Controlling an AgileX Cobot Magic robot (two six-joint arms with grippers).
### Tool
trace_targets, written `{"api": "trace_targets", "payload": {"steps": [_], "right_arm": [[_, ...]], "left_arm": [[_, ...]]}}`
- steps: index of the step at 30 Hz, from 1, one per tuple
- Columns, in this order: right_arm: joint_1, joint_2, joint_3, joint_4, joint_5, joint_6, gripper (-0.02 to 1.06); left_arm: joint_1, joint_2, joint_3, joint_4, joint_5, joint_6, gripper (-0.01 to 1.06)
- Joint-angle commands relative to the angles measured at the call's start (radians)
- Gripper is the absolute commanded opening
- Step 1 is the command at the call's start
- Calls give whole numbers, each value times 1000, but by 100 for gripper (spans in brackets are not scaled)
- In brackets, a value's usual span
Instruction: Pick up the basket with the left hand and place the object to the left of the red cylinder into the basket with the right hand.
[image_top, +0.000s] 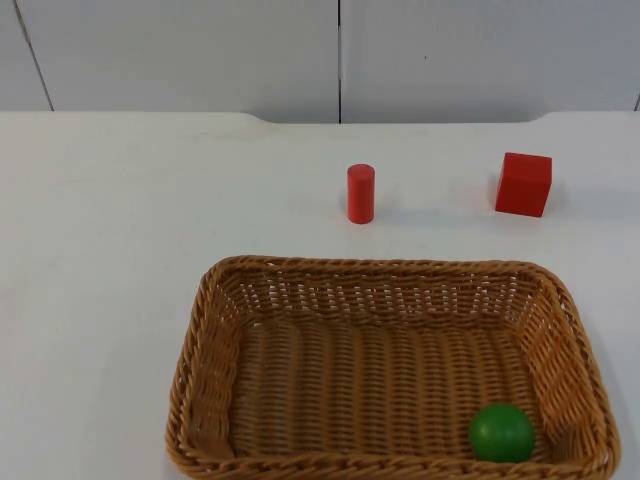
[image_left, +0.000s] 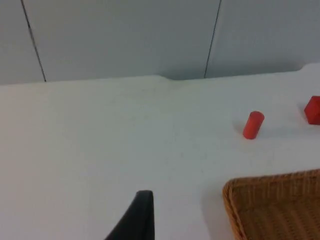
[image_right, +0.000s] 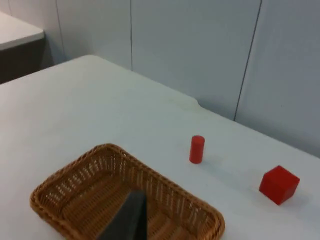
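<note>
Green ball (image_top: 501, 432) sits in basket (image_top: 215, 330) on desk (image_top: 110, 250), red cylinder (image_top: 360, 193) behind; jaws' state can't tell.

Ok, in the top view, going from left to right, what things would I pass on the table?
Basket → red cylinder → green ball, lying in the basket's near right corner → red cube.

White tabletop, grey panel wall

Plain white matte tabletop (image_top: 120, 260) runs back to a light grey partition wall (image_top: 180, 55) split by dark vertical seams. Tabletop's far edge has a shallow cut-out near the middle. In the right wrist view, a second white surface (image_right: 17, 31) over a dark base stands beside the wall. Even, soft light.
</note>
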Motion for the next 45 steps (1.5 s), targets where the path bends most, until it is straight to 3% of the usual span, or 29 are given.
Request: {"api": "trace_targets", "payload": {"steps": [1, 9, 16, 18, 22, 26, 31, 45], "right_arm": [[4, -52, 25, 4, 39, 5, 105], [4, -177, 48, 4, 219, 54, 105], [4, -187, 50, 4, 320, 54, 105], [4, -187, 66, 16, 329, 54, 105], [4, -187, 92, 75, 325, 22, 105], [4, -187, 99, 229, 275, -95, 105], [4, -187, 116, 346, 243, -195, 105], [4, -187, 116, 346, 243, -207, 105]], "left_arm": [[3, -79, 52, 26, 32, -29, 105], [3, -360, 176, 197, 116, -165, 105], [3, -484, 276, 263, 147, -220, 105], [3, -484, 285, 284, 190, -233, 105], [3, -484, 295, 286, 193, -240, 105], [3, -484, 295, 301, 191, -240, 105], [3, -484, 295, 316, 191, -208, 105], [3, -484, 295, 320, 191, -200, 105]]}}
